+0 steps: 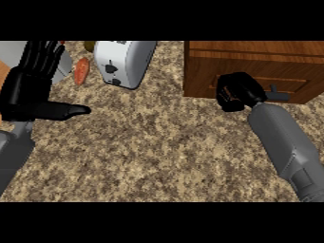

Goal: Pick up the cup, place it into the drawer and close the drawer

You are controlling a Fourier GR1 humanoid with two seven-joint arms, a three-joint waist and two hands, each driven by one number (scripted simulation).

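Head view showed our right hand (236,92) curled against the drawer (262,83) front, seemingly empty; we needed a square push. Left hand (31,90) rested open.

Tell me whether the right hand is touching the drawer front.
Cannot tell. In the head view the right hand overlaps the wooden drawer front beside its handle, but no gap or contact shows plainly.

The scene is seen from one head view, aimed steeply down and close on the speckled bench (157,142); both forearms are seen entering from below.
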